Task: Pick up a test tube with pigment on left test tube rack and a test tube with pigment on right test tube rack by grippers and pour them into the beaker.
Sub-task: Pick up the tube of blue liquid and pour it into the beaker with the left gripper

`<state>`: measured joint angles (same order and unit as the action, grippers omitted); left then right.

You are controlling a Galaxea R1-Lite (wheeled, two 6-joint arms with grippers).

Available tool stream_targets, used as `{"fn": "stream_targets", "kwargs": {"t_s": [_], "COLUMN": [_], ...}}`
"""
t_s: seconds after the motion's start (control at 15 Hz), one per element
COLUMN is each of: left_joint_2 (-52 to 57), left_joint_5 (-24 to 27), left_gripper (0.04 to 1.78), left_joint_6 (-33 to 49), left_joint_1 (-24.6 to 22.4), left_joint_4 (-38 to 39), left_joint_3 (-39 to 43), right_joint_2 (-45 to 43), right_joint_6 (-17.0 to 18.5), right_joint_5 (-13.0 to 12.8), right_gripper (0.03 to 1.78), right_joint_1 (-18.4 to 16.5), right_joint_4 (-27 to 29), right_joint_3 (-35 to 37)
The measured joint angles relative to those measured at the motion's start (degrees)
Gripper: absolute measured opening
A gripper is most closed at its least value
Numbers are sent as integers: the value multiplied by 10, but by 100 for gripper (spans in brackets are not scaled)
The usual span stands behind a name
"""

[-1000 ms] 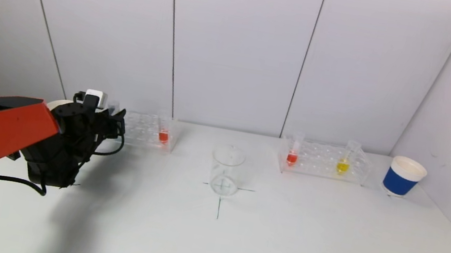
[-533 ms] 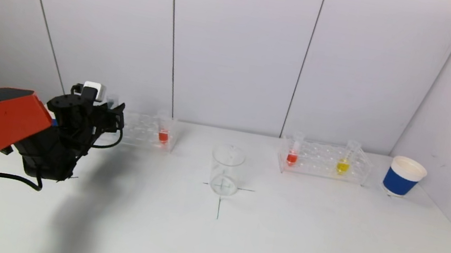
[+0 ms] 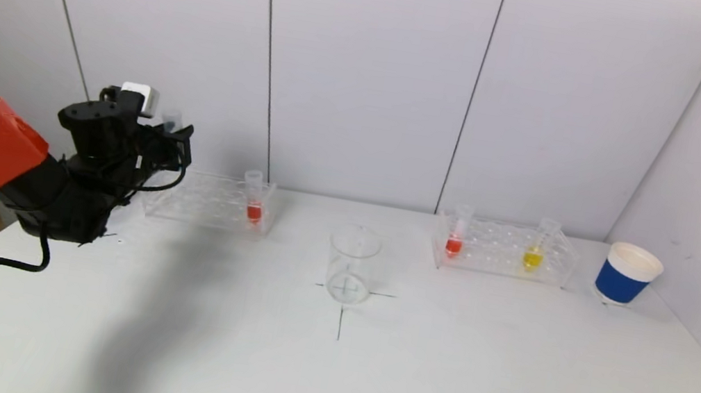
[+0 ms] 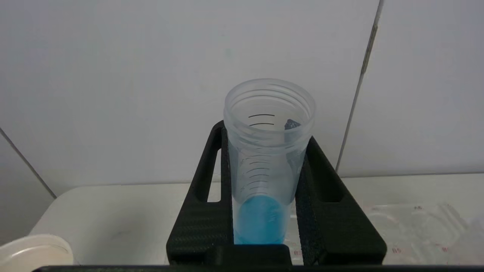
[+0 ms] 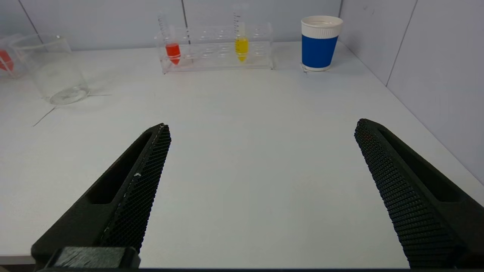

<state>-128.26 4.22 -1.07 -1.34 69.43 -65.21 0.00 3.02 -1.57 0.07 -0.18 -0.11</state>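
Bright, even overhead light, soft grey shadow on the table [image 3: 363,381] — mild softness, no glare

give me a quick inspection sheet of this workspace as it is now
surface: white table with a drawn cross under the beaker
job's things: beaker looks empty; left rack holds one red tube; right rack holds a red tube and a yellow tube
clutter: blue paper cup right of the right rack
grippers: left gripper shut on a blue-pigment tube, raised above the left rack; right gripper open, raised over the table
cables: black cable on the left arm
surroundings: white panel walls
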Motion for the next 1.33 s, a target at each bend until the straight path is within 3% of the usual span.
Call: {"fn": "stream_targets", "kwargs": {"t_s": [0.4,0.87,1.33], "left_joint_2": [79,101,54], "left_joint_5": [1,16,100], "left_gripper": [47,47,47], "left_joint_6": [0,-1,-58], "left_joint_1": [17,90,152], "left_joint_4": [-181,-379,-419], "left_joint_3": [-109,-264,-352], "right_joint_2": [0,0,0], "right_joint_6": [0,0,0], "right_joint_5": [0,0,0], "right_gripper": [177,177,177], "right_joint_1": [0,0,0], "right_joint_4": [0,0,0], "right_joint_3": [0,0,0]}}
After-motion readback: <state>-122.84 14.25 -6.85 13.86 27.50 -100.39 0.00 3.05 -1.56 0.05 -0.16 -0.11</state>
